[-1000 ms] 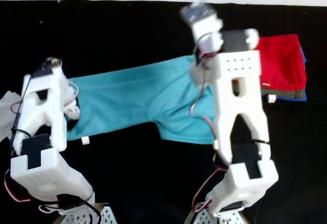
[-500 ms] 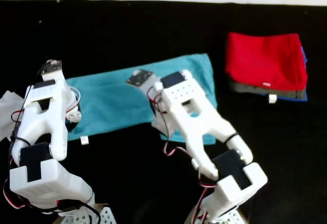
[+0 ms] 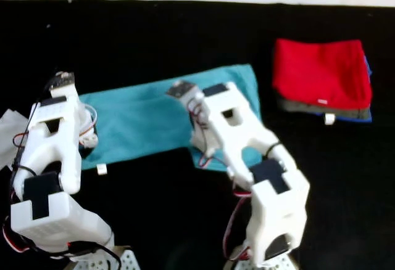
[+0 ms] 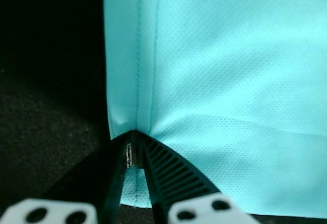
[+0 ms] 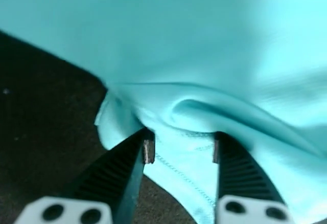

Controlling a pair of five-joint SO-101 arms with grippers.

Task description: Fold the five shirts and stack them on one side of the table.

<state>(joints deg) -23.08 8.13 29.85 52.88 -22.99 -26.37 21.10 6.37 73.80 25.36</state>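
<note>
A teal shirt (image 3: pixel 142 119) lies spread across the middle of the black table. In the high view my left gripper (image 3: pixel 88 138) is at the shirt's left end. The left wrist view shows it (image 4: pixel 134 138) shut on the hemmed edge of the teal shirt (image 4: pixel 230 81). My right gripper (image 3: pixel 199 143) is at the shirt's near edge, right of centre. It (image 5: pixel 181 151) stands open, its fingers either side of a raised fold of the teal cloth (image 5: pixel 204 55). A folded red shirt (image 3: pixel 321 73) tops a stack at the back right.
Under the red shirt lie a grey (image 3: pixel 333 112) and a blue folded shirt (image 3: pixel 368 117). A crumpled white cloth (image 3: pixel 7 129) lies at the left edge beside the left arm. Bare black table (image 3: pixel 154 36) stretches behind the teal shirt and in front of it.
The right arm has swung back from beside the red stack to the teal shirt's near edge. The shirt's right end now lies uncovered. The left arm has barely moved.
</note>
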